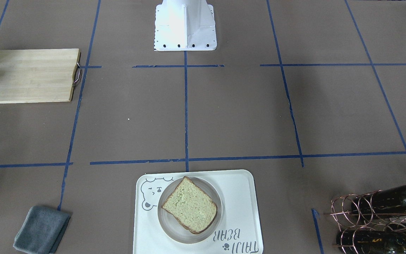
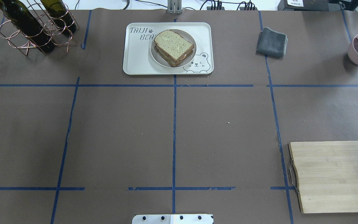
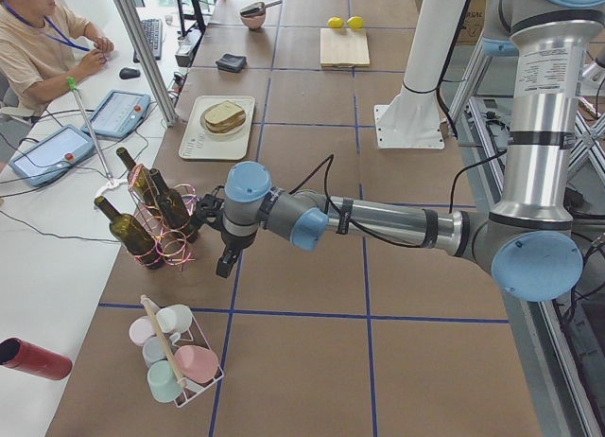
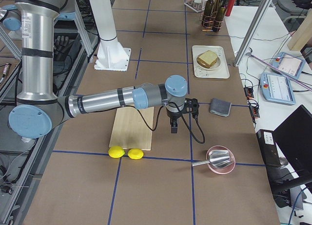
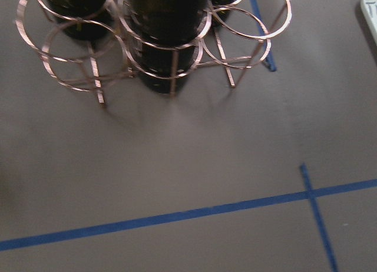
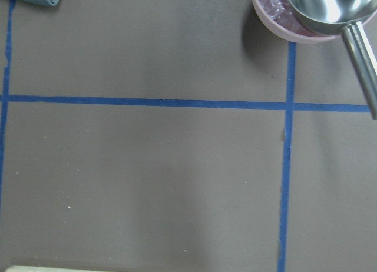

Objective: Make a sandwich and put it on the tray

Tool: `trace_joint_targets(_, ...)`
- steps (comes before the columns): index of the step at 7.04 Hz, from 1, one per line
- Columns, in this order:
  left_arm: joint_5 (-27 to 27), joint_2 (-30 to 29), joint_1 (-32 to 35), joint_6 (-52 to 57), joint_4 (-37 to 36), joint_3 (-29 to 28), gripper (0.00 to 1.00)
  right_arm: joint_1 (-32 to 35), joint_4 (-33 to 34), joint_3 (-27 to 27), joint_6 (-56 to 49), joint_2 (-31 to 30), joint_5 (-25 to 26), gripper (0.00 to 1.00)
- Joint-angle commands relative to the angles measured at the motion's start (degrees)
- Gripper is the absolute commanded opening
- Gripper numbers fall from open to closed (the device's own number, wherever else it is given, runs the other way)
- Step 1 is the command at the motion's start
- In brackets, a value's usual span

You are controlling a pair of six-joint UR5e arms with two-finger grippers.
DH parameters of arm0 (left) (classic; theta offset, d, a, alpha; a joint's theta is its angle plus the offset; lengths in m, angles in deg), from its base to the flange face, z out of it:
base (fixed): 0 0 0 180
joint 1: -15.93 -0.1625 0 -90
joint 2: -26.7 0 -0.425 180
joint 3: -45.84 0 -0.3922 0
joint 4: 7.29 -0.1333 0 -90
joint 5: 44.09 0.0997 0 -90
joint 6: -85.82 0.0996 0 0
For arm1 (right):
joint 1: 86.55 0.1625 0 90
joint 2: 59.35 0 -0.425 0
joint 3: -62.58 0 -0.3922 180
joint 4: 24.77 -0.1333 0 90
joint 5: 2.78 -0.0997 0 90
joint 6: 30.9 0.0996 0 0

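Close to the robot base (image 2: 172, 219), a cutting board (image 2: 334, 174) lay on the counter (image 2: 120, 140). Farther out hung the left hand (image 3: 225, 267) and right hand (image 4: 173, 129), both open. At the far edge, the sandwich (image 2: 173, 47) sat on a plate (image 2: 152, 52) on the tray (image 2: 135, 62)

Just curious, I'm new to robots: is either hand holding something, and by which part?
Nothing seems held. The left hand and the right hand hang bare above the table; the sandwich lies on a plate on the tray.
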Motion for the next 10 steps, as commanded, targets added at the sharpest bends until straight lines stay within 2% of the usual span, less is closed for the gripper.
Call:
trace_joint_targets(1,-2.5,1.1,4.9,6.6,-21.2,5.4,1.00,3.2,15.5,0.2,-14.4,3.7,3.5,1.00)
trace_joint_targets(2,-2.6,3.8,4.5,6.7,-21.1,7.0,1.00,1.7,17.7,0.0,-14.5,4.6,3.7,1.00)
trace_joint_targets(4,-2.3,3.6,4.5,6.7,-20.6,7.7,1.00,1.5,17.2,0.6,-14.6,2.7,3.1,1.00)
trace_joint_targets(5,-2.3,3.6,4.4,10.9,-23.0,8.6,1.00,1.5,17.3,0.5,-14.0,2.5,2.1,1.00)
trace_joint_targets(6,-2.3,3.1,4.7,16.5,-30.2,8.5,1.00,1.5,17.2,0.6,-13.7,1.8,-0.9,1.00)
trace_joint_targets(7,-2.7,3.1,4.9,18.3,-31.6,7.8,1.00,1.5,17.0,0.7,-13.6,1.5,-1.4,1.00)
trace_joint_targets(8,-2.8,3.0,4.7,17.6,-30.0,6.9,1.00,1.5,15.9,0.6,-13.4,1.5,-2.9,1.00)
trace_joint_targets(10,-8.1,3.1,4.7,17.7,-19.8,2.1,1.00,1.5,12.9,0.1,-11.7,1.2,-4.3,1.00)
